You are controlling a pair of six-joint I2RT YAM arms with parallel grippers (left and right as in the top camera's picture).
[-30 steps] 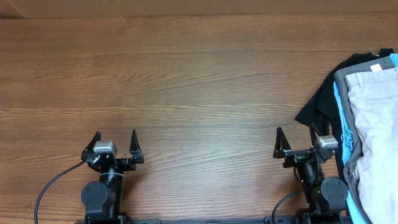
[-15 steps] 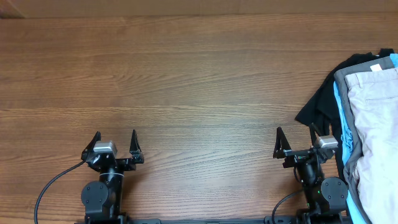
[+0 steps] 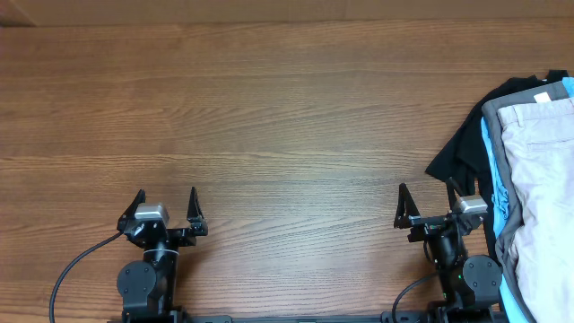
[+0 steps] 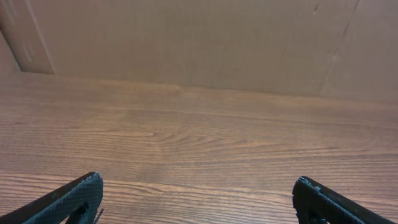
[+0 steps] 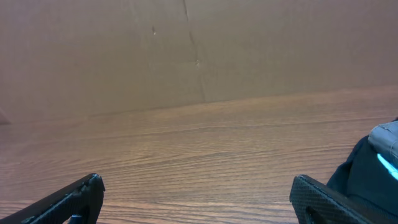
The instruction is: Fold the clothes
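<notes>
My left gripper (image 3: 166, 196): released, both fingers spread wide with nothing between them, parked near the front edge of the table (image 3: 269, 108) on my left side
My right gripper (image 3: 427, 192): also spread wide and empty, near the front edge on my right, just beside the heap of clothing and not touching it
Shorts (image 3: 543, 179): the light beige pair lies on top of the heap at the far right of the table, waistband towards the back, running down to the front edge and partly cut off by the right border of the overhead view
Grey garment (image 3: 505, 240): directly under the shorts, showing as a band along their left side
Blue garment (image 3: 488, 148): a bright strip peeking out below the grey one on the left of the heap
Black garment (image 3: 459, 154): at the bottom, spilling out to the left, its edge close to my right fingers
Left wrist view: only bare wood grain between my fingertips and a brown cardboard wall (image 4: 199, 43) behind
Right wrist view: the same wood and wall, with the dark edge of the heap at the lower right corner
</notes>
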